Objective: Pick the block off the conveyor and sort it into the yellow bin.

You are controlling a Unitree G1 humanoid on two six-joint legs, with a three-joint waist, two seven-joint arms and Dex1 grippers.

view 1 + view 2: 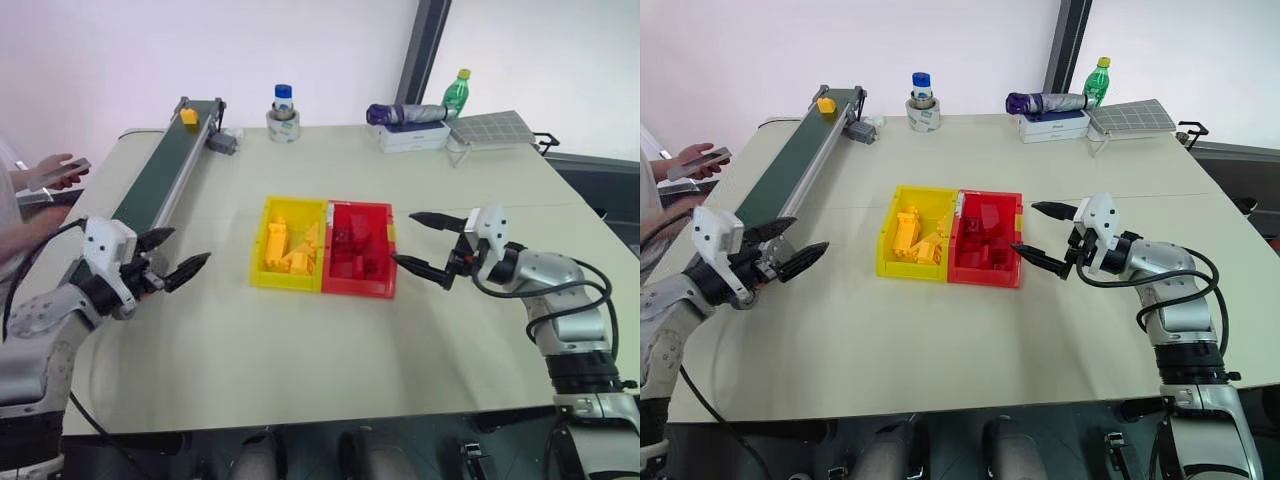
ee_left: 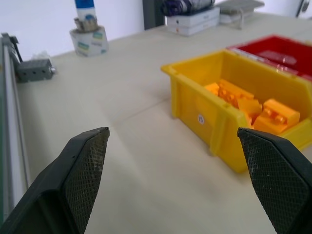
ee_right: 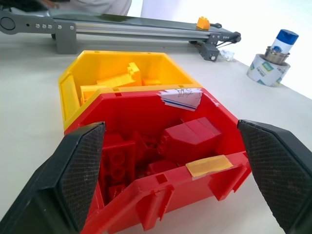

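Pick not yet begun: block [image 1: 188, 116] rides the conveyor [image 1: 160, 178] at its far end (motor-box end). Both pincers, left gripper [image 1: 180, 257] and right gripper [image 1: 424, 243], gape empty. Yellow bin [image 1: 258, 255] awaits this block.

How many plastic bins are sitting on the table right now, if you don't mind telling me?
2: the yellow bin mid-table, and the red bin joined to it on the robot's right. Both hold blocks.
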